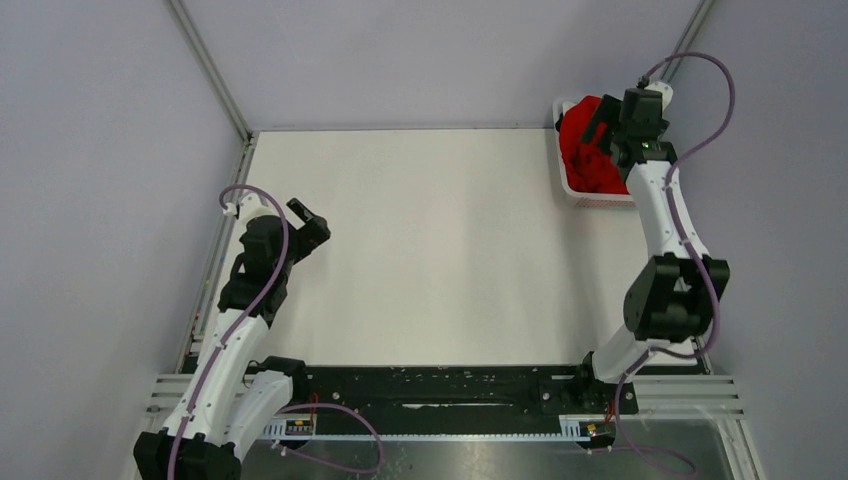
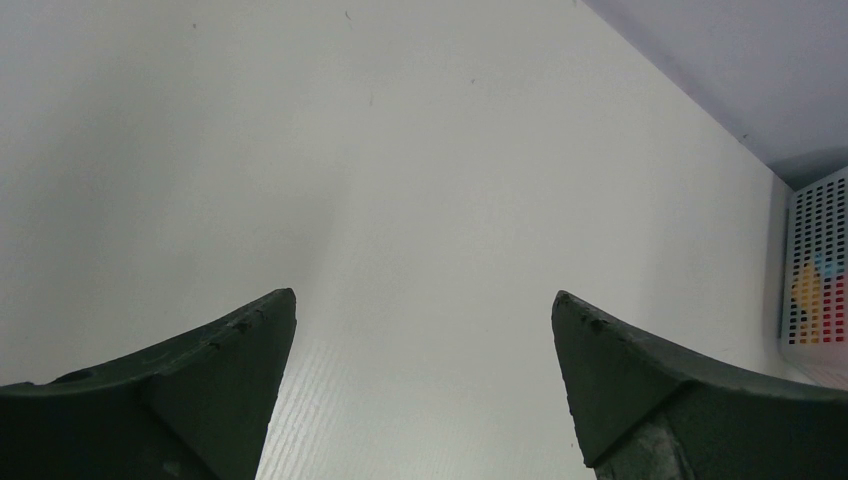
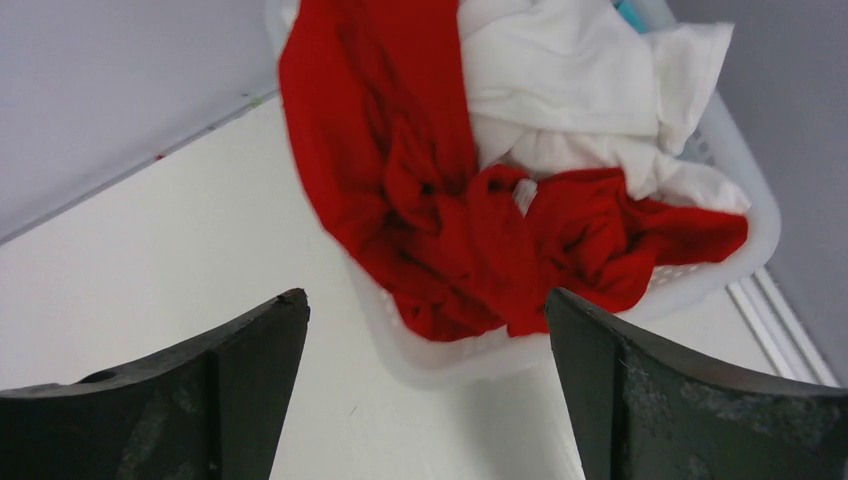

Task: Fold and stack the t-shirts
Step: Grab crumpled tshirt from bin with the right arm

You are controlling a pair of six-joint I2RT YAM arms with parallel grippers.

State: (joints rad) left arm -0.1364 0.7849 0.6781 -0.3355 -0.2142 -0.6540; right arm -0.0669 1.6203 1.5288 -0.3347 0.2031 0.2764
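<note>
At the far right corner of the white worktop (image 1: 430, 250) is the job in hand: getting a first shirt out and onto that broad surface, I'd say, since nothing looks folded or stacked yet. To do it well the right arm should come down on the high, bunched part of the red cloth and pinch only that layer, so the white one beside it isn't dragged along. It should then lift clear of the rim before swinging left, or the light basket may slide or tip with it. The white plastic basket (image 3: 440, 365) is crammed. The red t-shirt (image 3: 400, 170) lies crumpled in front and spills over the rim towards the worktop, a white t-shirt (image 3: 570, 70) is wadded behind it, and a sliver of turquoise (image 3: 630, 12) shows at the very back; anything deeper is hidden. The right pincer (image 3: 425, 295) hovers just above the red heap, fingers spread wide, holding nothing. The left pincer (image 2: 425, 295) is likewise gaping and empty, hanging over the left side of the worktop, well apart from the basket
</note>
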